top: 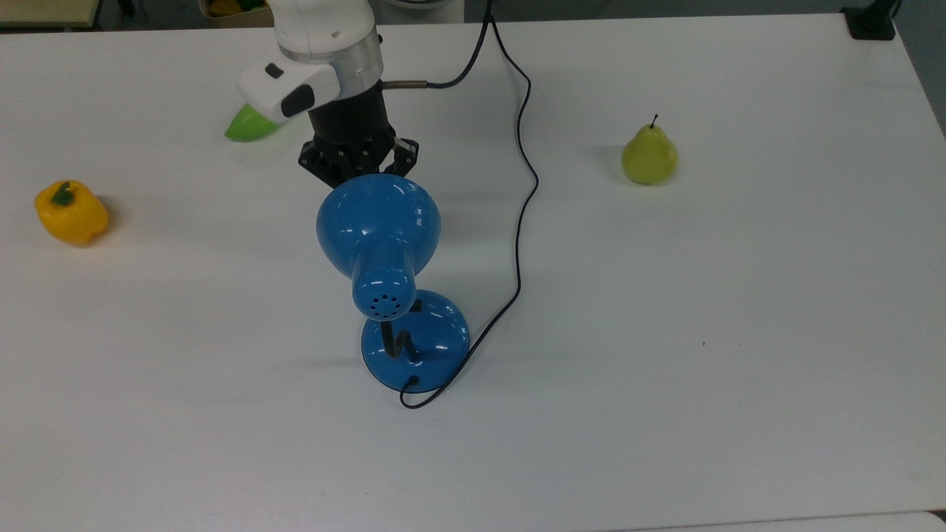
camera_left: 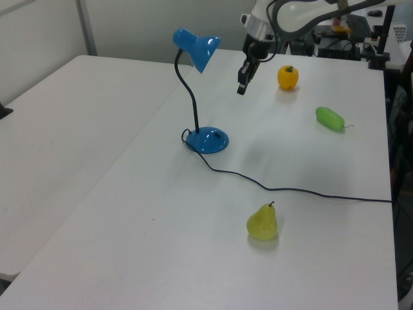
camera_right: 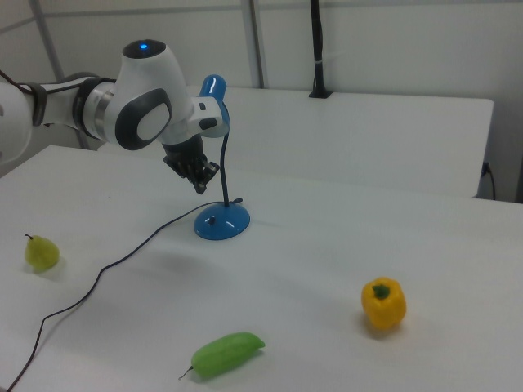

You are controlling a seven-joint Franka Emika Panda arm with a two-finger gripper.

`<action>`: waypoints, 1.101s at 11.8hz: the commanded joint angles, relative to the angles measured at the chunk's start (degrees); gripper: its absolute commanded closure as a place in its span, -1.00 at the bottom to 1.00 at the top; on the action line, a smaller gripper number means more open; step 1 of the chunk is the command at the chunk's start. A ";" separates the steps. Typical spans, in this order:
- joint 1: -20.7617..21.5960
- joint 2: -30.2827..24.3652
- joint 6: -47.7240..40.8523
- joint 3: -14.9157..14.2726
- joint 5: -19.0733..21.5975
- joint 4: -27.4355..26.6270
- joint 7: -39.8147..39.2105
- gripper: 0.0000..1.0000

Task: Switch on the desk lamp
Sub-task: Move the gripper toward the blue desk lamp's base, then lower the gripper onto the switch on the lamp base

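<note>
The top view looks almost straight down on the white surface (top: 739, 332) from above. The left view stands off one corner, looking obliquely along it, with the pear (camera_left: 262, 222) nearest. The right view faces back from the opposite side, lower and nearer. All three share the desk lamp (top: 379, 222), pear and yellow pepper (camera_right: 384, 303).

Arm (camera_right: 135, 110) was stretched out over the table w/ gripper (camera_left: 241, 82) angled down, hanging mid-air, fingers basically together.
</note>
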 commanded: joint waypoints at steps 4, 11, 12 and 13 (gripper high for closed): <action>2.94 9.38 4.82 -0.61 1.02 6.73 2.50 1.00; 4.43 13.78 12.57 -0.52 0.14 6.56 4.52 1.00; 4.70 14.05 13.89 -0.52 0.23 6.29 4.52 1.00; 4.70 14.22 14.68 -0.52 0.23 6.12 4.52 1.00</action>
